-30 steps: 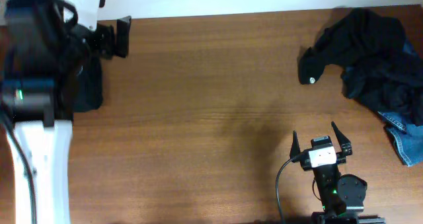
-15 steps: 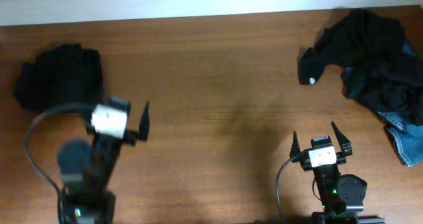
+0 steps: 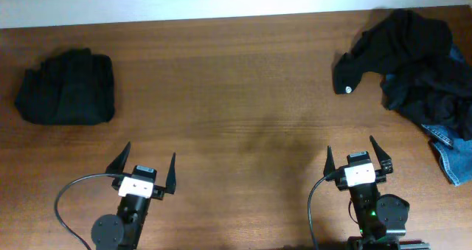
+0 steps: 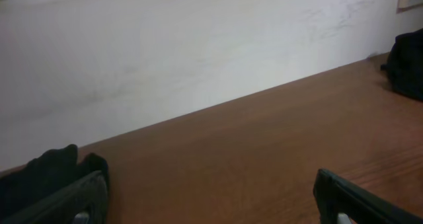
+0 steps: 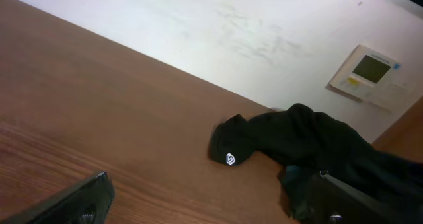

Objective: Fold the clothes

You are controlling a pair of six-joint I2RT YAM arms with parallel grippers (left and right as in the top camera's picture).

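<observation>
A folded black garment lies at the far left of the wooden table; its edge shows in the left wrist view. A heap of unfolded black clothes lies at the far right, with a small white logo on one piece. My left gripper is open and empty near the front edge, well in front of the folded garment. My right gripper is open and empty near the front edge, in front of the heap.
A blue denim piece sticks out from under the heap at the right edge. A white wall runs behind the table, with a small wall panel at the right.
My left arm has pulled back from the folded garment at the far left to the front edge, leaving the garment on the table. The right arm has not moved.
</observation>
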